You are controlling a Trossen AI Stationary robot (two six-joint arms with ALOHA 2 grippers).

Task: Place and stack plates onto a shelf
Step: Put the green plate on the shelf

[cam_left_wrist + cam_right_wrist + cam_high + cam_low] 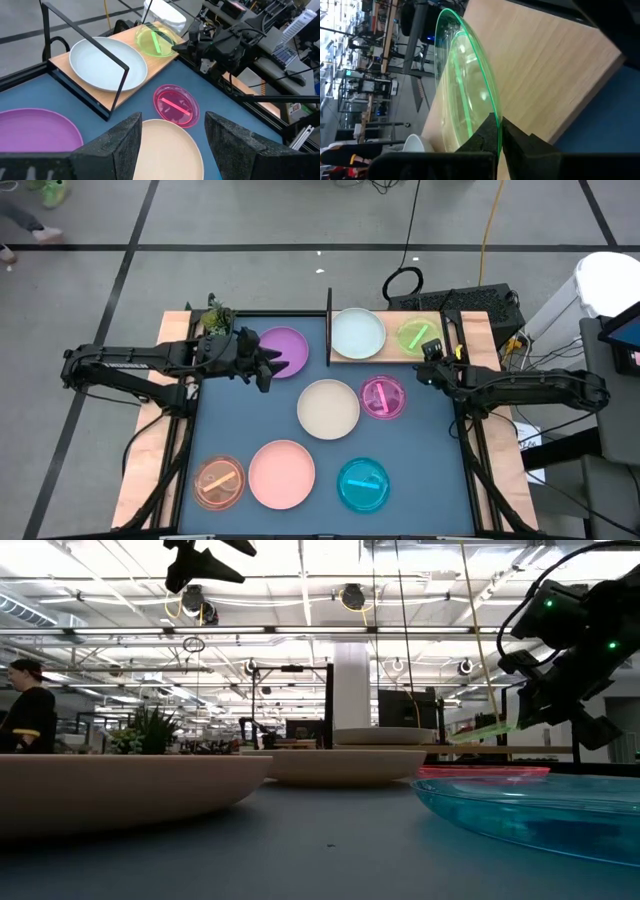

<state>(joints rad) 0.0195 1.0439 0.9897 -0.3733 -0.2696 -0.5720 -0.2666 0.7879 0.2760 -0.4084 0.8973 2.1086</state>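
My right gripper (430,351) is at the shelf's (440,352) right end, shut on the translucent green dish (413,335). The pale mint plate (357,333) lies flat on the board beside the black upright panel (329,328). My left gripper (172,145) hangs open, high above the mat between the purple plate (285,351) and the cream plate (328,408), touching nothing. The magenta dish (383,397), pink plate (282,473), orange dish (219,483) and cyan dish (363,485) lie flat on the dark blue mat (230,420). My right gripper pinches the green dish's rim (492,107) between its two fingers, on the edge nearest the table's right side. The fingers (487,134) come roughly level from the right and near side. The dish is tilted over the wooden board (545,65); I cannot tell whether its low edge touches the board.
A small potted plant (215,315) stands at the far left corner. Black frame rails (468,450) run along the mat's sides. A person (25,705) stands far off in the room. Bare mat lies at the left, in front of the purple plate.
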